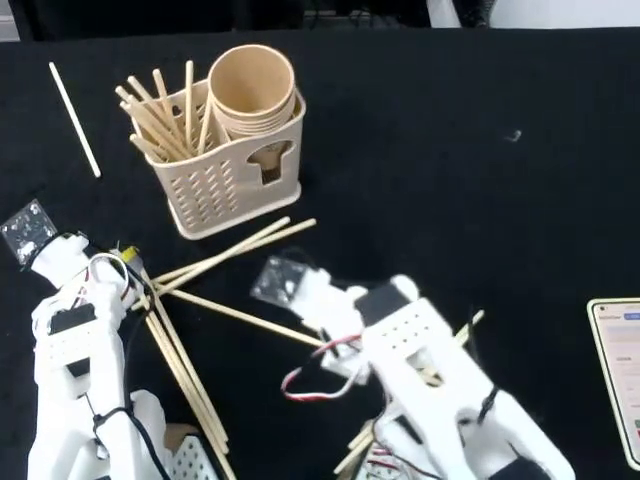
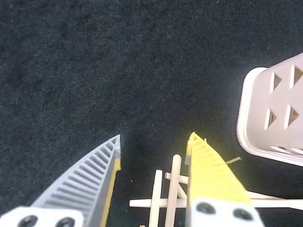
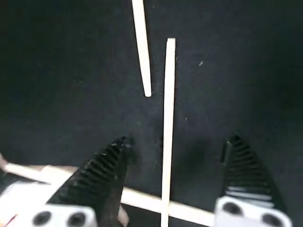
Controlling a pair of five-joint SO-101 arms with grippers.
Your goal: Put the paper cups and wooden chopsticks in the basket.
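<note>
The beige basket [image 1: 230, 170] stands at the back left and holds stacked paper cups [image 1: 252, 85] and several wooden chopsticks [image 1: 160, 115]. More chopsticks [image 1: 235, 250] lie loose on the black cloth in front of it. My left gripper [image 2: 155, 139] is open just above the cloth, with crossed chopsticks [image 2: 165, 198] between its fingers and the basket [image 2: 274, 113] close beside it. My right gripper [image 3: 178, 140] is open and straddles one chopstick [image 3: 166, 118]. Another chopstick [image 3: 142, 47] lies farther ahead, and a third [image 3: 142, 198] crosses under the fingers.
A single chopstick [image 1: 75, 118] lies apart at the far left, beside the basket. A phone [image 1: 620, 370] rests at the right edge. The left arm [image 1: 80, 340] and the right arm [image 1: 420, 370] stand over the front of the table.
</note>
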